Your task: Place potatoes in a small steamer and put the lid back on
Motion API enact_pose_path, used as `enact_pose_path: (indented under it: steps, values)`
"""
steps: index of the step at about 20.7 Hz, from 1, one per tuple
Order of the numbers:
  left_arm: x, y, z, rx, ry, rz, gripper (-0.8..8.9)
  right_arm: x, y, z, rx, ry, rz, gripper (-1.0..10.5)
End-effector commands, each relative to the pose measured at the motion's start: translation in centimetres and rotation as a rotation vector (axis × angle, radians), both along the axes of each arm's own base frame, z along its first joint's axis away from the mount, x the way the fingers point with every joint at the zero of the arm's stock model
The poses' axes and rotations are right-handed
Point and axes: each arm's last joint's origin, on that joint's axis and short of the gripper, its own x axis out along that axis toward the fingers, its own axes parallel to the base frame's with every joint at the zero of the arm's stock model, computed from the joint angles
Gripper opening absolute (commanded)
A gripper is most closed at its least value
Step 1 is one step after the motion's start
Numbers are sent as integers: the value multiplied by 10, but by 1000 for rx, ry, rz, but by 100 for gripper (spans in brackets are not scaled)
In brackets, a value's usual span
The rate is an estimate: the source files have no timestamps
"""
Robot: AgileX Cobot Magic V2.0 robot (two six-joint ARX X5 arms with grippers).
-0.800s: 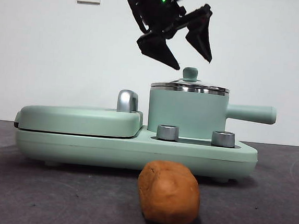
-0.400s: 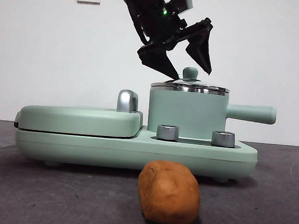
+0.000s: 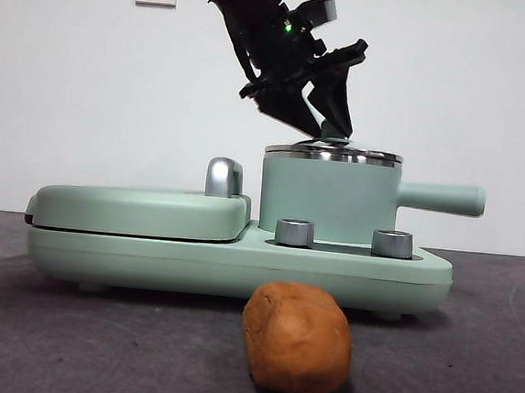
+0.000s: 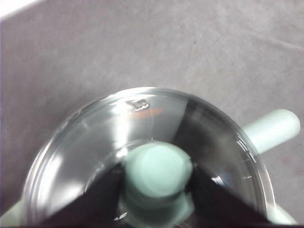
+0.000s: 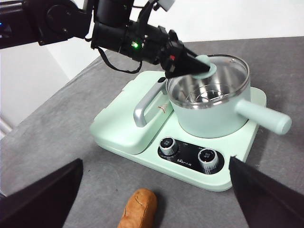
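Observation:
The small steamer [image 3: 328, 202] stands on the right of a mint-green cooker base, its side handle [image 3: 442, 198] pointing right. The glass lid [image 3: 333, 153] lies on its steel rim. My left gripper [image 3: 331, 129] reaches down from above and is closing on the lid's mint-green knob [image 4: 158, 169]; its jaws are on both sides of the knob. The right wrist view shows this too, with the left gripper [image 5: 190, 64] on the knob above the steamer [image 5: 209, 114]. The potato [image 3: 296, 339] lies on the table in front of the base. My right gripper [image 5: 155, 160] is open and empty, high above the potato [image 5: 138, 209].
The flat hinged griddle [image 3: 142, 209] with a steel handle [image 3: 225, 177] takes the left half of the cooker base [image 3: 239, 259]. Two steel dials [image 3: 294, 232] sit on the base front. A white wall is close behind.
My left gripper has come down from above the lid and its jaws are closing on the knob. The lid, steamer and potato have not moved.

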Motion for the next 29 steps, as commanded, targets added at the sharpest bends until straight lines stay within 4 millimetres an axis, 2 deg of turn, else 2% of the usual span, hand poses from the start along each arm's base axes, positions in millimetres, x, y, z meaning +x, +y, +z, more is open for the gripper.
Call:
enact_pose_path:
  steps: [1, 5, 9, 11, 15, 19, 23, 27, 29]
  values:
    - [2, -9, -5, 1, 3, -21, 106, -1, 0, 5, -1, -24, 3, 489]
    - [2, -9, -5, 4, 1, -23, 59, -1, 0, 5, -1, -24, 3, 489]
    - [1, -8, -1, 0, -3, -22, 55, -1, 0, 5, -1, -24, 3, 489]
    - [-1, -6, 9, -10, -2, -16, 55, -1, 0, 5, 3, -22, 9, 489]
    - [-12, 2, 43, -10, -3, -16, 55, 7, 1, 3, 34, 51, 17, 489]
    - [-22, 18, 71, -8, -5, -3, 55, 24, 7, -3, 43, 164, 61, 489]
    - [-26, 41, 87, -2, -1, 33, 55, 42, 21, -9, 61, 300, 130, 488]
    - [-25, 72, 99, 12, 20, 98, 55, 61, 46, -21, 9, 443, 159, 488]
    - [-23, 88, 104, 9, 16, 134, 53, 70, 65, -31, -46, 510, 172, 488]
